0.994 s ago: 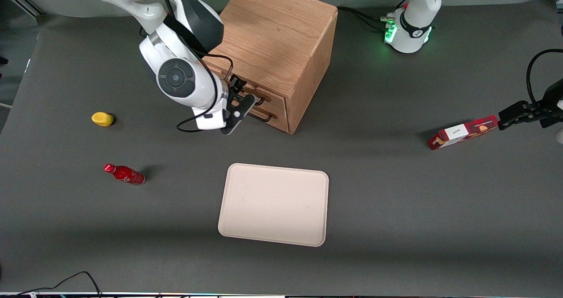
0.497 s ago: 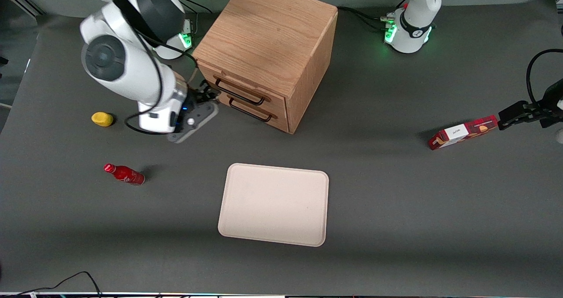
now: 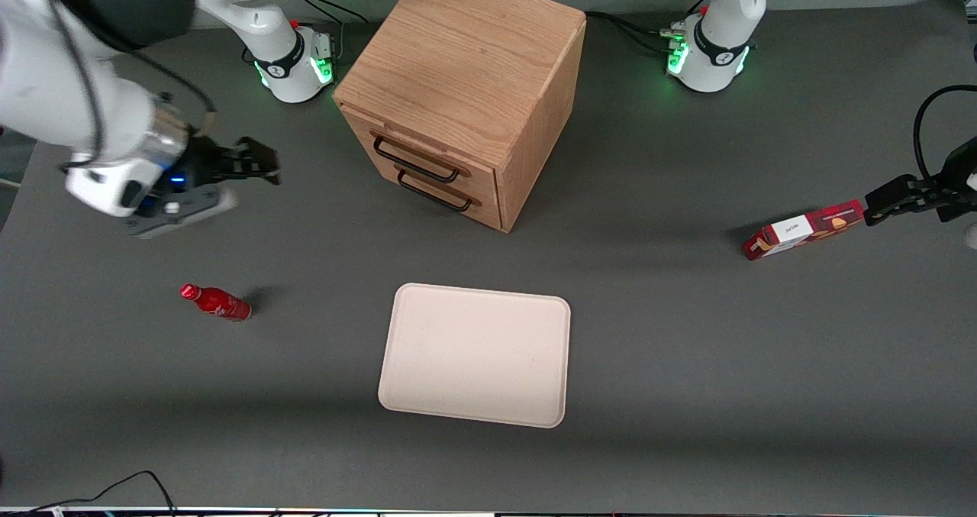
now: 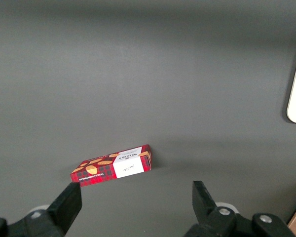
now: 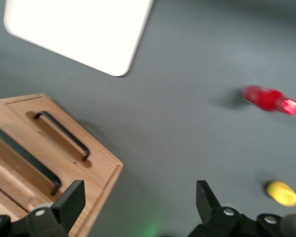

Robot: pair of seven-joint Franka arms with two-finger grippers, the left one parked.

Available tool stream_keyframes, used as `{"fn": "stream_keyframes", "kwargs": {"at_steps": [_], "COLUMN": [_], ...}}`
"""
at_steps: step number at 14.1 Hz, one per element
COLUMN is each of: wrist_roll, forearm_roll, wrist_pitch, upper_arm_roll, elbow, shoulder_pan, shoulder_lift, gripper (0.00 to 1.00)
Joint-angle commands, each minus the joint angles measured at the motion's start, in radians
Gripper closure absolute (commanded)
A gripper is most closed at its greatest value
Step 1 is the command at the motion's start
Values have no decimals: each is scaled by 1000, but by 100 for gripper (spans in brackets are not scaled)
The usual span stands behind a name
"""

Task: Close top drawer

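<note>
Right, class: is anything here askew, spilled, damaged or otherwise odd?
Little stands out. The top drawer sits flush in the cabinet. The red bottle lies on its side, unspilled. The open gripper hangs clear, toward the working arm's end.

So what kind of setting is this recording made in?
Most likely a robotics lab bench: two arm bases with green lights bolted to a dark grey table, with staged props, namely a small oak cabinet, a beige tray and a red bottle. The hand, open, hangs apart from the top drawer.
</note>
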Motion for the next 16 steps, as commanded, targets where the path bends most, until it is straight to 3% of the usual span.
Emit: {"fn": "stream_keyframes", "kwargs": {"at_steps": [1,4,14,16], "wrist_roll": [-4,-1,-4,-4], "forearm_roll": [-5,-74,-80,-106], "wrist_pitch": [-41,-44,-13,-4], "upper_arm_roll": [-88,-119,-204,-204], "elbow": [-22,-28,-28,-31], "shoulder_pan": [6,6,-15,-15], "shoulder_lift": [-49,-74,-87,-86], "gripper": [0,0,0,0]}}
